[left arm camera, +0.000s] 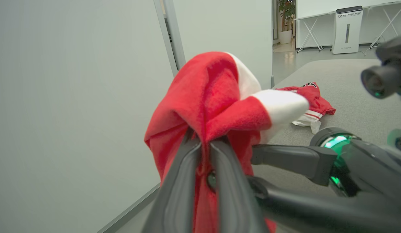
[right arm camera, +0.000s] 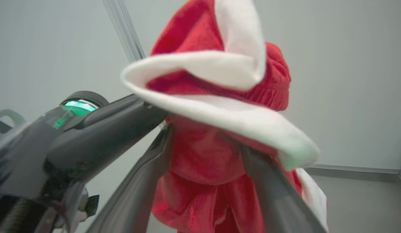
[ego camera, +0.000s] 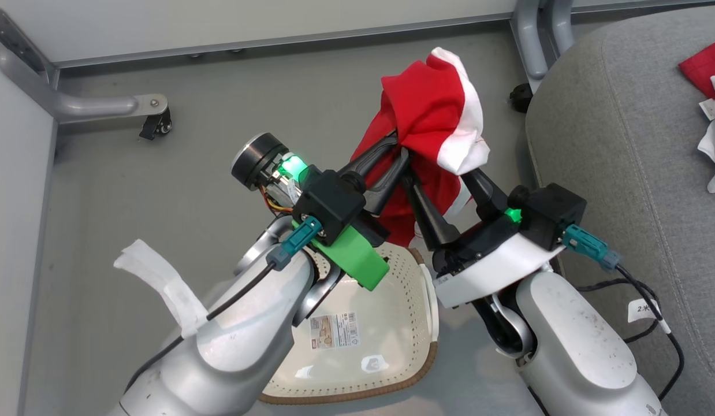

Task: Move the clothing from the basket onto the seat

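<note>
Basket [ego camera: 401, 289] sits lowest in the head view, on the floor under the left forearm, with a label sticker [ego camera: 333, 331] on its bottom. Left gripper [ego camera: 401, 145] is just past the far rim, fingers pinched tight on a bunched red and white garment [ego camera: 432, 110]. The left wrist view shows the same thing: both fingers [left arm camera: 174, 194] pressed together with red cloth squeezed between them. The garment is held up in the air, off the basket, lower folds hanging toward its far edge.

Right gripper [ego camera: 437, 172] comes in from the right, fingers spread wide either side of the hanging cloth, not clamped. In the right wrist view the white hem [right arm camera: 220, 113] drapes across one finger [right arm camera: 268, 187] and the red body hangs between the two.

Seat [ego camera: 617, 150] is to the right, close to the held garment but not under it. A second red garment [ego camera: 707, 63] lies on the seat further back, also seen in the left wrist view [left arm camera: 312, 97]. Grey floor [ego camera: 219, 133] and pale wall panel [ego camera: 219, 23] behind.
</note>
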Robot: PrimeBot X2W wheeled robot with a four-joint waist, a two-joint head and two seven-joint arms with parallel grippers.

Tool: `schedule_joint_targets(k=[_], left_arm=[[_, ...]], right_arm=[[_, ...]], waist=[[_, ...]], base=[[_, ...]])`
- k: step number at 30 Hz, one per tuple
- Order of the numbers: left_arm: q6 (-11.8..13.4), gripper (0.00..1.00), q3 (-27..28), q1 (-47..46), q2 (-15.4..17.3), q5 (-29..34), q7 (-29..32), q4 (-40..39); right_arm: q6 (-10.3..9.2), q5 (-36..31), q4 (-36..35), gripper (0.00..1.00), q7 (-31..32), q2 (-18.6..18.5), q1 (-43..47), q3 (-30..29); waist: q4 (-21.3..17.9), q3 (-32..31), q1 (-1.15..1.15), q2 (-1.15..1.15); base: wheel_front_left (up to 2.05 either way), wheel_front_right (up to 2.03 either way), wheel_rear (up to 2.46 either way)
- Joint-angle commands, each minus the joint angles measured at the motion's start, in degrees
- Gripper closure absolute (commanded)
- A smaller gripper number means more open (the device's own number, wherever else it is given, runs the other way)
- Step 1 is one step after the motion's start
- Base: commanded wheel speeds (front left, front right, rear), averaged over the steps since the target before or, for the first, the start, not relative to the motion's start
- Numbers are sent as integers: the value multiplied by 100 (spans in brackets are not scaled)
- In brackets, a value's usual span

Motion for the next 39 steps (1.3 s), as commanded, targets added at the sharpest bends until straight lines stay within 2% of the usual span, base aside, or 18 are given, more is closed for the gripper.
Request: schedule_joint_targets(k=[1, 11, 17, 18, 19, 20, 38, 39], left_arm=[[-30, 100, -27, -56, -32, -24, -33, 2], [-34, 100, -157, -35, -170, -62, -42, -70], [-40, 100, -252, 30, -232, -91, -48, -88], [-41, 100, -270, 51, -239, -102, -48, -86], [-41, 100, -277, 62, -245, -108, -48, -88], [-41, 100, -284, 69, -252, -120, -49, -89], [-22, 100, -214, 244, -140, -99, -52, -10], [10, 92, -220, 247, -123, -54, -52, -8]], right_arm=[[-6, -125, 79, 0, -11, -21, -82, -20], [-6, -729, 603, 0, -11, -19, -428, -200], [-6, -730, 647, 0, -11, -19, -505, -334], [-6, -748, 641, 59, -11, -20, -506, -331], [-6, -753, 622, 83, -11, -21, -511, -336], [-6, -742, 594, 100, -11, -20, -515, -351], [-6, -860, 640, 100, -11, -22, -242, -442], [-6, -858, 651, 100, -11, -22, -239, -455]], waist=[[6, 7, 0, 51], [54, 33, 0, 51], [81, 35, 0, 51], [81, 30, 0, 51], [80, 27, 0, 51], [78, 25, 0, 51], [17, -75, 0, 51], [13, -73, 0, 51]], base=[[0, 0, 0], [0, 0, 0], [0, 0, 0], [0, 0, 0], [0, 0, 0], [0, 0, 0], [0, 0, 0], [0, 0, 0]])
